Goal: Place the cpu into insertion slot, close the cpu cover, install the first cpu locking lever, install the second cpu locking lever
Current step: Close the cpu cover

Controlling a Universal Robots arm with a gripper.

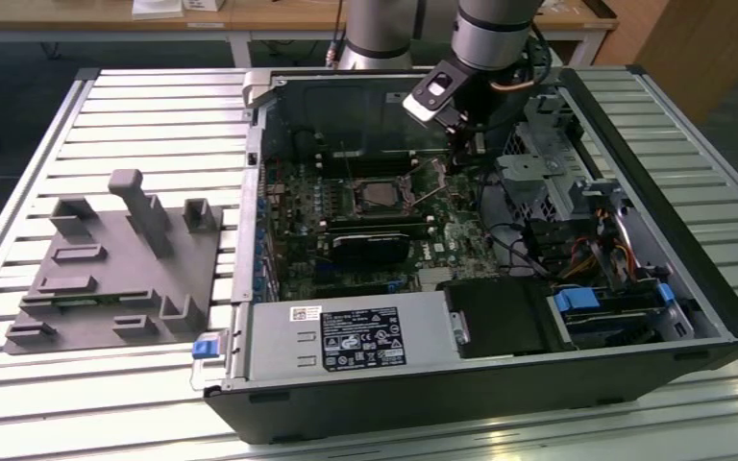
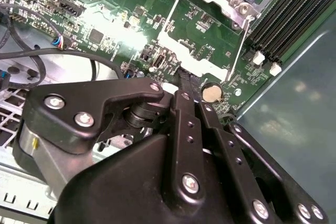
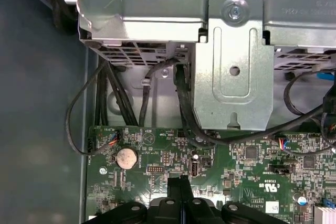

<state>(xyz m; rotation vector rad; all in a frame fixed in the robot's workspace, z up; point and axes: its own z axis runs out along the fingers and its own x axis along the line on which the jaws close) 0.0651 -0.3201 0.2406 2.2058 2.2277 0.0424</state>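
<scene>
Grey fixture on slatted table, beside open computer case; coin battery on motherboard.

On the table, a fixture lies to the exterior view's left of the case.

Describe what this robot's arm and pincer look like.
The arm is a silver-grey tube with dark joint bands. The pincer is matte black: hinged link bars dotted with silver screws, narrowing to two slim fingers. A black-and-white block and thin cables sit at the wrist.
</scene>
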